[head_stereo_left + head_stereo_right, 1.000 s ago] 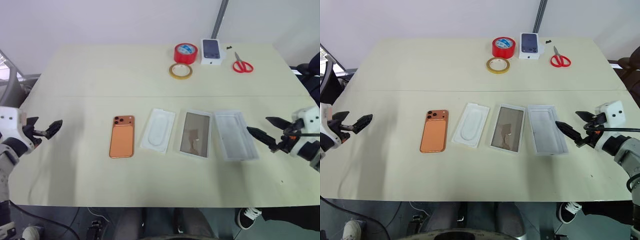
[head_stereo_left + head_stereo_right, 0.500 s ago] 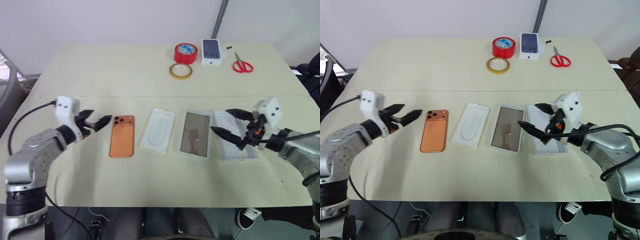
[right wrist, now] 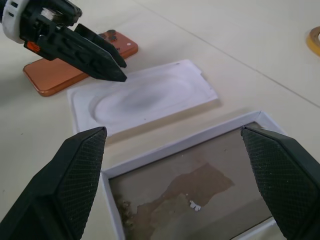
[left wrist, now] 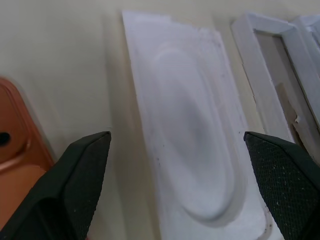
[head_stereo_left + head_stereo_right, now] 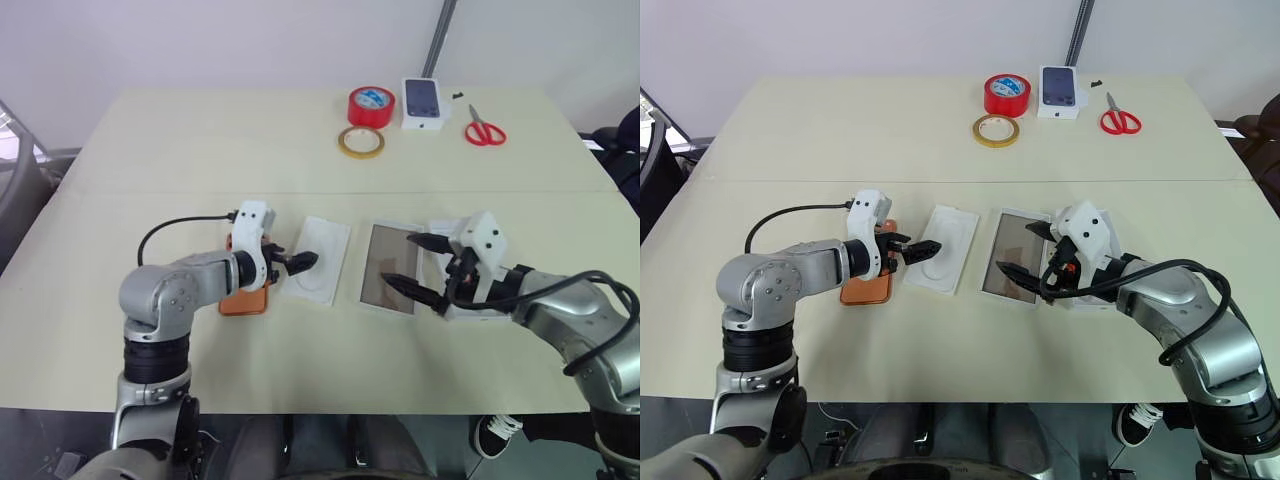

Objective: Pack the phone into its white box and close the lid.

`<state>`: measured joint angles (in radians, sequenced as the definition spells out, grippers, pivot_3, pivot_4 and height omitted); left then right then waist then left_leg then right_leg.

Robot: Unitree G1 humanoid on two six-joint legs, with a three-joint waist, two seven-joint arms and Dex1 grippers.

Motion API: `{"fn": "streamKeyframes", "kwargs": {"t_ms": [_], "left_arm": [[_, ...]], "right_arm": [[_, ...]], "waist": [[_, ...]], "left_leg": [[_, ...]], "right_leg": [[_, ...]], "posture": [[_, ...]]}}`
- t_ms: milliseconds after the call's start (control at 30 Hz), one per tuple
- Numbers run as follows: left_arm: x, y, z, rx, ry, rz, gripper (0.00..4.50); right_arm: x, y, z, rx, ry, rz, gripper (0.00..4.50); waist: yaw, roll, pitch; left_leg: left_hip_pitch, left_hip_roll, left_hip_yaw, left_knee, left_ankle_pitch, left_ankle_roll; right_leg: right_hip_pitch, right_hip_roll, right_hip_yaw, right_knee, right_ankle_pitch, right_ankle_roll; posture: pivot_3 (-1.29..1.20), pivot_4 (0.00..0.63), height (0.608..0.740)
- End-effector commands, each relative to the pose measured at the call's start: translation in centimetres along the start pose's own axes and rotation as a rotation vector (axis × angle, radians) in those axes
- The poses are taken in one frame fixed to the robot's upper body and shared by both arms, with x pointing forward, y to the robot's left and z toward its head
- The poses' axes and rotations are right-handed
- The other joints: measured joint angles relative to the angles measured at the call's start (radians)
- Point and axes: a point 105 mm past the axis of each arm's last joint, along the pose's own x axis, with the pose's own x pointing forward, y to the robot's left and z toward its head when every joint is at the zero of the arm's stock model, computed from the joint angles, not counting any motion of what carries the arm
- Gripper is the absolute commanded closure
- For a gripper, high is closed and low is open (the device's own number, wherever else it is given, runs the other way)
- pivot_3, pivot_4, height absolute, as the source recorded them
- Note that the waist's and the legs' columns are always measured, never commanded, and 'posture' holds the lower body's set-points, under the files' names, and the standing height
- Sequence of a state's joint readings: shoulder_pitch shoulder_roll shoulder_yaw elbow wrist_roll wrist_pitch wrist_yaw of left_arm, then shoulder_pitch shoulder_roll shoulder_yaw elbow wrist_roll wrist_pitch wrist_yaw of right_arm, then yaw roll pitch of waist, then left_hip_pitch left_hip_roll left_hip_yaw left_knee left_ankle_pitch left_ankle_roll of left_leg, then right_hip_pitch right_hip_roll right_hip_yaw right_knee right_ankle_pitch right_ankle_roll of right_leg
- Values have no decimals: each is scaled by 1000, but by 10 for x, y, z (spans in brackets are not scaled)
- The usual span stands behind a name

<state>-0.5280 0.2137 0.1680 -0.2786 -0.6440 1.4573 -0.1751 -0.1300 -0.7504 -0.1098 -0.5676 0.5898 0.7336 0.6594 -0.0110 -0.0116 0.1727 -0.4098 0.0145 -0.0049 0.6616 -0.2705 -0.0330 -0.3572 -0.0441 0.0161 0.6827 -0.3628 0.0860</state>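
Note:
The orange phone lies flat on the table, its upper end hidden under my left wrist. My left gripper is open just past it, over the edge of a white insert with a rounded recess. To the right of the insert sits the white box, its brownish floor showing. Over the box's right side hovers my right gripper, open and holding nothing. The lid lies beyond the box, mostly hidden by my right hand. In the right wrist view the box rim, insert and phone show.
At the table's far side are a red tape roll, a yellowish tape ring, a small white box printed with a dark phone and red scissors. A seam crosses the table's middle.
Both arms have swung in from the table's sides. My left gripper passed over the phone to the insert. My right gripper moved left from beyond the lid to the box.

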Motion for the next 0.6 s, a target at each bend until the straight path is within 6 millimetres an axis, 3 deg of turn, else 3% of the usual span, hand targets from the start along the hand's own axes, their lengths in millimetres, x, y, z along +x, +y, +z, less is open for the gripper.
{"fn": "streamKeyframes", "kwargs": {"t_ms": [33,67,167,300,400,600], "left_arm": [[1,-8,4,-29,1,-27,21],[3,-11,2,-56,11,-45,21],[8,-13,-2,-100,25,-58,890],[12,-7,-2,-103,29,-19,2830],[13,-4,2,-110,18,-6,4283],[12,-5,11,-142,-33,-11,4443]], "right_arm": [[-6,1,15,-74,-34,-20,0],[-6,2,15,-78,-29,-18,0],[-5,10,14,-87,4,10,0],[-2,23,11,-104,51,67,0],[3,33,-2,-136,165,120,0],[11,41,-35,-176,389,181,0]], "waist": [[1,0,0],[3,0,0],[4,0,0],[2,0,0],[3,0,0],[3,-1,0]], "left_leg": [[0,0,0,0,0,0],[0,0,0,0,0,0],[0,-1,0,1,1,-1],[0,0,0,1,2,-4],[0,0,0,1,2,-4],[0,-1,0,1,2,-4]], "right_leg": [[0,0,0,0,0,0],[0,0,0,0,0,0],[1,0,0,0,0,0],[1,0,0,0,0,0],[1,0,0,0,0,0],[0,0,0,0,0,0]], "posture": [[0,150,740],[0,150,740],[0,150,740],[0,150,740],[0,150,740],[0,150,740]]}}
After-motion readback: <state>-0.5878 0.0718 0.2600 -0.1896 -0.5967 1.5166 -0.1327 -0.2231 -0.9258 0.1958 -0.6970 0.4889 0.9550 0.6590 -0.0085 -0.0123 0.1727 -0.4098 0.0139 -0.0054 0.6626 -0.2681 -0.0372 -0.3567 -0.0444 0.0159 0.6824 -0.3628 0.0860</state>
